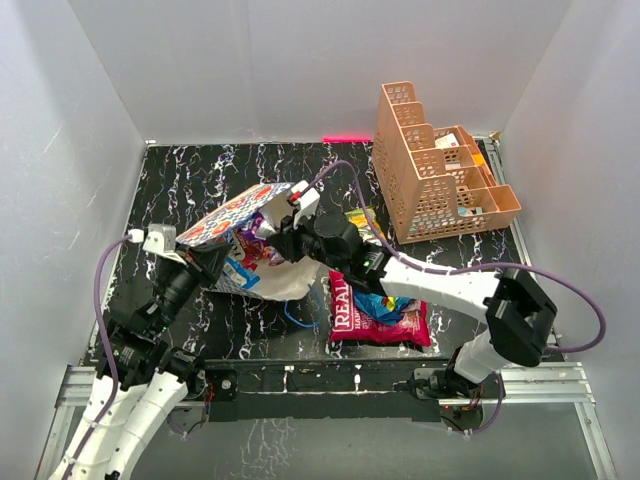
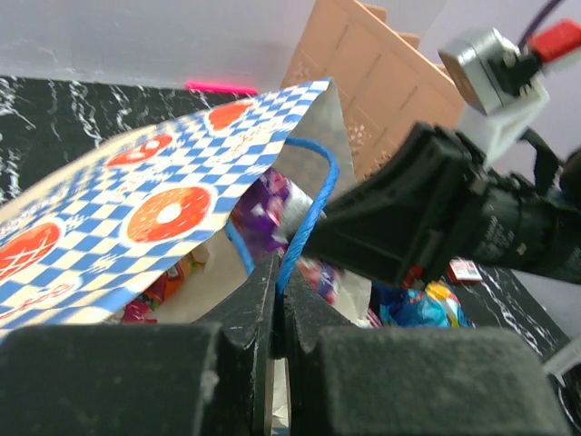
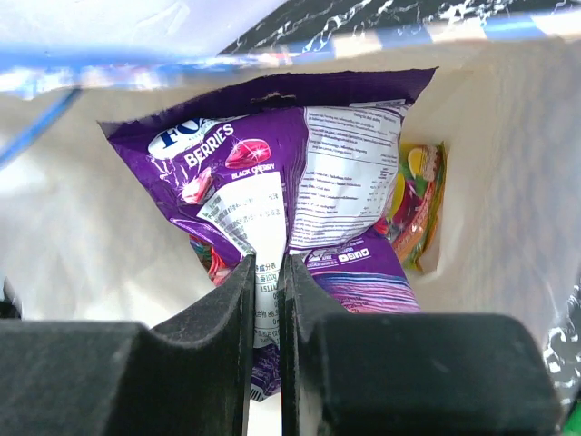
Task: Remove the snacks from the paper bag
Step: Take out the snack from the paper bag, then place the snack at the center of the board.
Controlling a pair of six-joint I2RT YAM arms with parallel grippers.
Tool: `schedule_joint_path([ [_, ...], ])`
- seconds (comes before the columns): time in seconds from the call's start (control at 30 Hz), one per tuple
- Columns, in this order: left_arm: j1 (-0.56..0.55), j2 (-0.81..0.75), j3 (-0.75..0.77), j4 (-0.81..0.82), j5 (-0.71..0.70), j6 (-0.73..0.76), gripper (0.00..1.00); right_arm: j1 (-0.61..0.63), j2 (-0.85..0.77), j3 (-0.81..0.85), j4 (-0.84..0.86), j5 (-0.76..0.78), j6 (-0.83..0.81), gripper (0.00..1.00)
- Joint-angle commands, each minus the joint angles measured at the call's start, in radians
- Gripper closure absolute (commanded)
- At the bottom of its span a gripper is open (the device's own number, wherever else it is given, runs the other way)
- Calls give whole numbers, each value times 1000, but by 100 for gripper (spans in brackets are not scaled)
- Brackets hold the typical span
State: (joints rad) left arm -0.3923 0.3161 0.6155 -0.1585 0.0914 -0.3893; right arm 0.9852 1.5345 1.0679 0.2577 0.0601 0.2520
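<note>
The black marble-patterned tabletop (image 1: pixel 200 180), veined in white, carries a blue-and-white checkered paper bag (image 1: pixel 235 215) standing, its mouth around the right pincer (image 3: pixel 266 263). Nearer than that pincer and to its right, a large glossy red foil bag marked "REAL" (image 1: pixel 345 310) lies flat. A blue cord handle (image 1: pixel 293 318) trails on the tabletop between bag and red foil. Right of the pincer, a yellow-green foil packet (image 1: pixel 358 216) shows partly. Well to the pincer's far right stands an orange plastic lattice rack (image 1: pixel 430 170). Well beyond the pincer, a thin pink strip (image 1: pixel 345 138) lies along the far edge.
</note>
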Motion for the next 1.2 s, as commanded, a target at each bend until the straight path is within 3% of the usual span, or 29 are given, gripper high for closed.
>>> schedule_joint_path([
  [0.0, -4, 92, 118, 29, -116, 43, 100, -5, -119, 7, -132, -8, 53, 92],
  [0.1, -6, 188, 197, 30, -233, 101, 100, -5, -214, 13, -254, 57, 53, 92],
  [0.3, -16, 328, 267, 113, -504, 160, 100, -13, -382, 74, -458, 330, 71, 92],
  [0.5, -13, 536, 439, 119, -589, 299, 100, -76, -376, 173, -618, 521, 58, 92],
  [0.6, -10, 608, 495, 201, -642, 387, 100, -145, -342, 195, -645, 496, 54, 92],
  [0.8, 11, 765, 652, 254, -574, 466, 100, -248, -224, 187, -638, 425, 50, 92],
  [1.17, 46, 938, 848, 365, -530, 615, 100, -329, -83, 110, -539, 376, 44, 92],
])
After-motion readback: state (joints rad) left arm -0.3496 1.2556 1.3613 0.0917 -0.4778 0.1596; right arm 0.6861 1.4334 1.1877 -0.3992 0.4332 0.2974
